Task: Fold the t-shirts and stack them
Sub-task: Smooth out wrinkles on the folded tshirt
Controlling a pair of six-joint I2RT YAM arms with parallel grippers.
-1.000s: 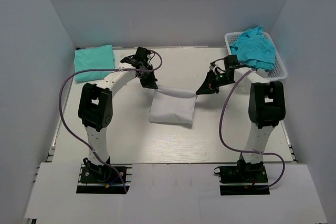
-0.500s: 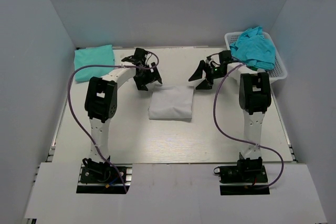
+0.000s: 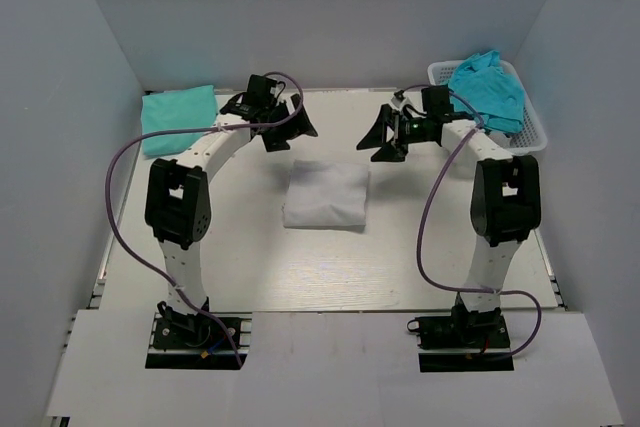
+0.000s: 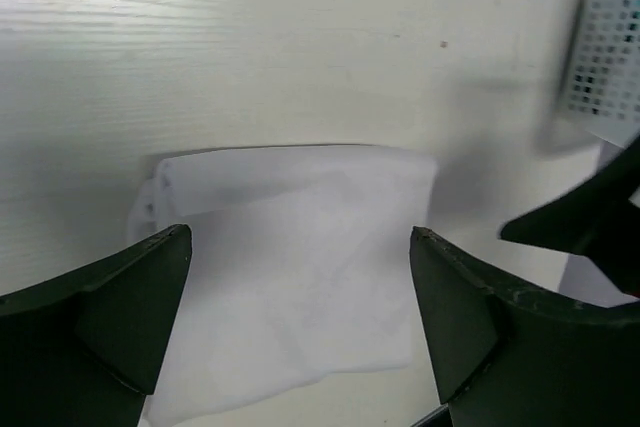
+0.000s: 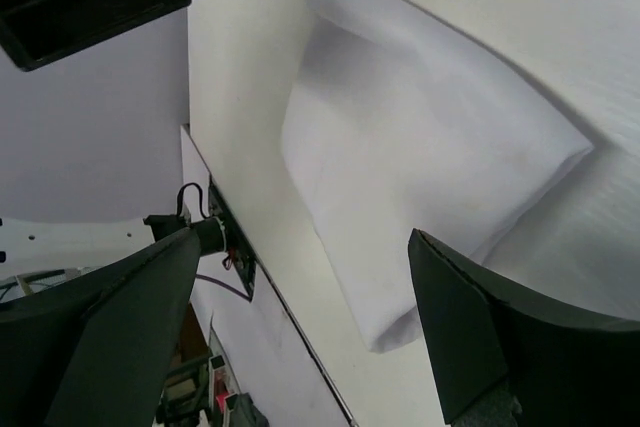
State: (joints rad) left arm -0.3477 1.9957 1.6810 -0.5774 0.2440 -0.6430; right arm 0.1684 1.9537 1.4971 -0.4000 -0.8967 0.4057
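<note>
At mid-table the folded white t-shirt (image 3: pixel 326 196) lies free of the left gripper (image 3: pixel 290 132) and right gripper (image 3: pixel 383 143), both spread empty; stacking it on the folded teal t-shirt (image 3: pixel 180 118) seems next.

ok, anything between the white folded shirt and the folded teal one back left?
Nothing lies on the table between the white shirt and the folded teal shirt; only the left arm itself crosses above it.

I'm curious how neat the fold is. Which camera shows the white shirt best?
The top view: the whole white shirt lies unblocked, a folded rectangle. The left wrist view shows it close, one corner behind the left hand; the right wrist view shows it tilted.
</note>
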